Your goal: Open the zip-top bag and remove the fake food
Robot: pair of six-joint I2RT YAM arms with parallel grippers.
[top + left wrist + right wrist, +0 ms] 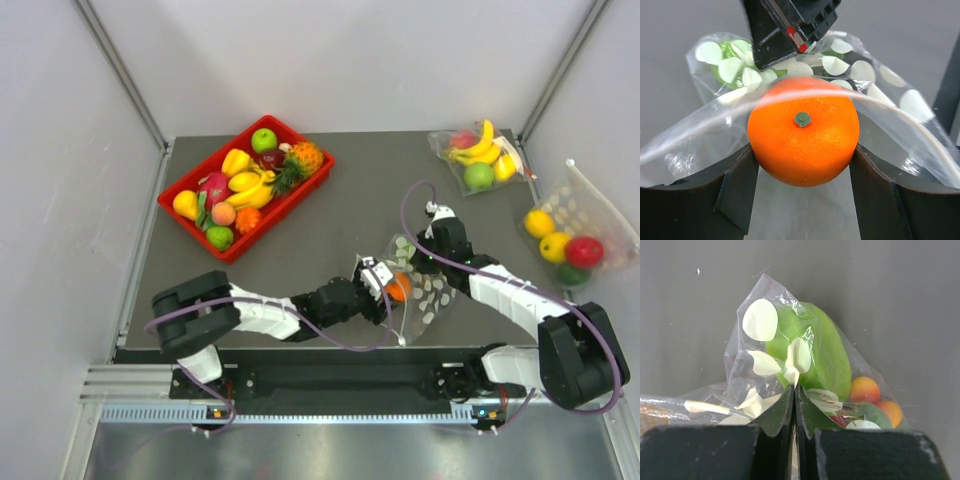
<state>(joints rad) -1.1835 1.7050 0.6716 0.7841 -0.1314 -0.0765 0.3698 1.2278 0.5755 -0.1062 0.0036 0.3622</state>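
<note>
The zip-top bag [428, 290], clear with pale dots, lies near the table's front edge between my two grippers. My left gripper [388, 287] is shut on the orange fruit [399, 287] at the bag's mouth. In the left wrist view the orange [803, 132] sits between both fingers [737, 192], with the bag's edge [900, 107] draped over it. The green fruit [724, 71] lies deeper in the bag. My right gripper [428, 255] is shut on the bag's film [794, 377]. The green fruit [827, 352] and the peach [864, 389] lie beyond its fingertips.
A red tray [285, 210] full of fake fruit stands at the back left. A clear bag with bananas and a green apple [478, 160] lies at the back right. A bigger dotted bag of yellow and red fruit [575, 235] lies at the right edge. Walls enclose the table.
</note>
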